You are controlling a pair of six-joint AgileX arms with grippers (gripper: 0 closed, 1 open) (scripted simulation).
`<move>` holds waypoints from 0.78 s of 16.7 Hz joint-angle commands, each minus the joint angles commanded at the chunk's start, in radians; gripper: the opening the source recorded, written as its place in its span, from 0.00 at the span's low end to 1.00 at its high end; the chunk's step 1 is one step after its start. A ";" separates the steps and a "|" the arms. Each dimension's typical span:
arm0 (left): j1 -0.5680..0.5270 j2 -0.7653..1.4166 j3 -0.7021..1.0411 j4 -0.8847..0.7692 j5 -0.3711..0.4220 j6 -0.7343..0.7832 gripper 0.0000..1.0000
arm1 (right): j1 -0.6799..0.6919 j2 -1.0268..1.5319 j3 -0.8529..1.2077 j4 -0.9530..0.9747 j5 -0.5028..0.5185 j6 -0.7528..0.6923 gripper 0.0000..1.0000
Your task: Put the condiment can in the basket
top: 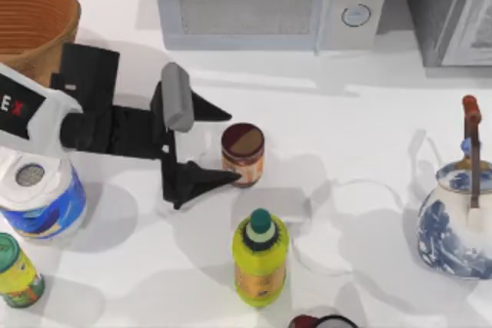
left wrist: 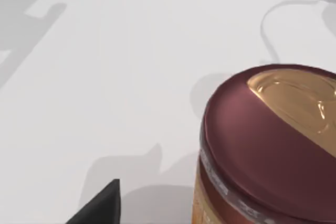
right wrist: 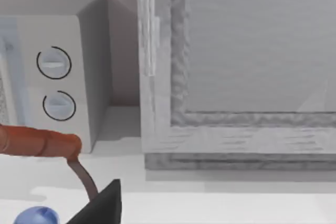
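Left gripper (top: 223, 146) spread wide, tips just left of the can (top: 243, 154), apparently not touching. Can upright mid-table, well apart from basket (top: 46, 5) at far left corner. Yellow bottle (top: 260, 257) near in front, paper roll (top: 38, 193) under the arm, teapot (top: 457, 217) right, microwave (top: 269, 1) behind.

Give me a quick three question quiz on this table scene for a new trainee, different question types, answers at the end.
1. True or false: the left gripper is shut on the condiment can.
2. Which stands nearest the can: A basket, B yellow bottle, C teapot?
3. Fill in: the basket sits at the table's far ____ corner.

Key: 1 false, its fingers are open, tips beside the can. 2 B. 3 left.
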 joint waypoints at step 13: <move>-0.102 0.122 0.025 0.208 -0.068 -0.132 0.92 | 0.000 0.000 0.000 0.000 0.000 0.000 1.00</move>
